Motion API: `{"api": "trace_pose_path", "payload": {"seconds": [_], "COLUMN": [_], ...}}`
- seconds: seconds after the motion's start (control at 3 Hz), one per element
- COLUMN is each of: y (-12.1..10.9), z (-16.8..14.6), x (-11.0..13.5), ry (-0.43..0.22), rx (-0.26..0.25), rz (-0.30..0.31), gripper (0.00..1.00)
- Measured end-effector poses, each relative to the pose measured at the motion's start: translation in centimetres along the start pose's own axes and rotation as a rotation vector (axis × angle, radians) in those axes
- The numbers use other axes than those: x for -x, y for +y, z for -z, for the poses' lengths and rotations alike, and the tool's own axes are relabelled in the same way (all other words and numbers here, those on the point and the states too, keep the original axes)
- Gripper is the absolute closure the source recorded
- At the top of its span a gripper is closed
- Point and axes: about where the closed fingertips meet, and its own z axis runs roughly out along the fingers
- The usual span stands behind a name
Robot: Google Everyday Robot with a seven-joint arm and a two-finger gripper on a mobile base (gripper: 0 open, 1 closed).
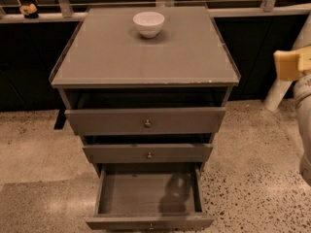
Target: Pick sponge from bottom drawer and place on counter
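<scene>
The counter (146, 59) is the flat grey-brown top of the drawer cabinet. The bottom drawer (148, 221) is pulled open; its inside shows only bare floor and a dark shadow. No sponge shows in the drawer or on the counter. My gripper (293, 63), with yellowish blocky pads, is at the right edge of the view, right of the cabinet at about counter height and apart from it. Part of it is cut off by the frame edge.
A white bowl (148, 23) stands at the back middle of the counter. The two upper drawers (146, 123) stand slightly ajar. A white post (278, 92) leans behind the gripper at right. A small tan object (28, 8) sits on the rail at top left.
</scene>
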Motion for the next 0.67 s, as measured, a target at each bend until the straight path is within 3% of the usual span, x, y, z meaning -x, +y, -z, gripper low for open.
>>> {"api": "trace_pose_path", "payload": {"seconds": [0.33, 0.67], "y": [-0.3, -0.6], "z": [0.03, -0.69], "x": [0.22, 0.28], "ry": [-0.003, -0.049], "rx": [-0.004, -0.023], "rz": [-0.001, 0.008], "gripper": [1.0, 1.0]}}
